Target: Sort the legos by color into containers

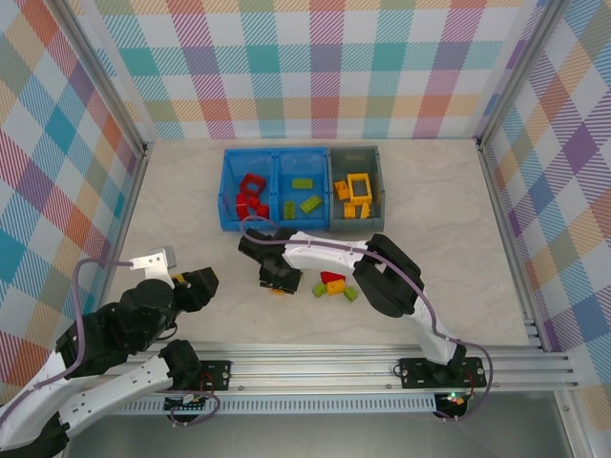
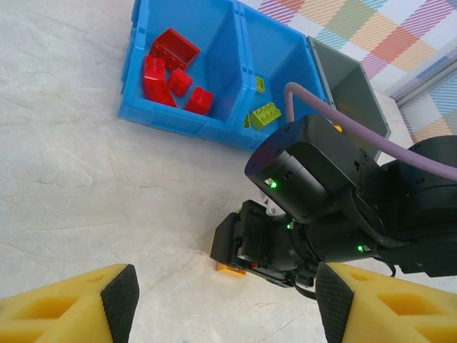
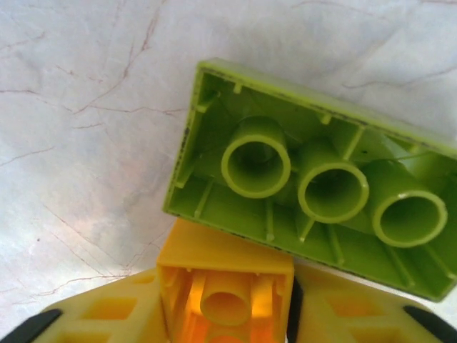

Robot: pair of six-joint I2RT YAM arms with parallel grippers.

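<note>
Bins: one blue bin [image 1: 274,225], two compartments; one grey bin [image 1: 355,227]. Binned: about four red bricks [image 1: 253,181], three green bricks [image 1: 310,202]. Loose yellow bricks [image 1: 336,289]: two.

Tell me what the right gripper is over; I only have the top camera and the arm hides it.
Observer: A small yellow brick sits between the right gripper's fingers, hollow side up, and they look pressed on it.
Operator: Anything crowding it?
Observer: A lime green brick, also upside down, lies touching its far edge.
Operator: Is the left gripper free?
Observer: Yes, the left gripper is open, with nothing between its pads.
</note>
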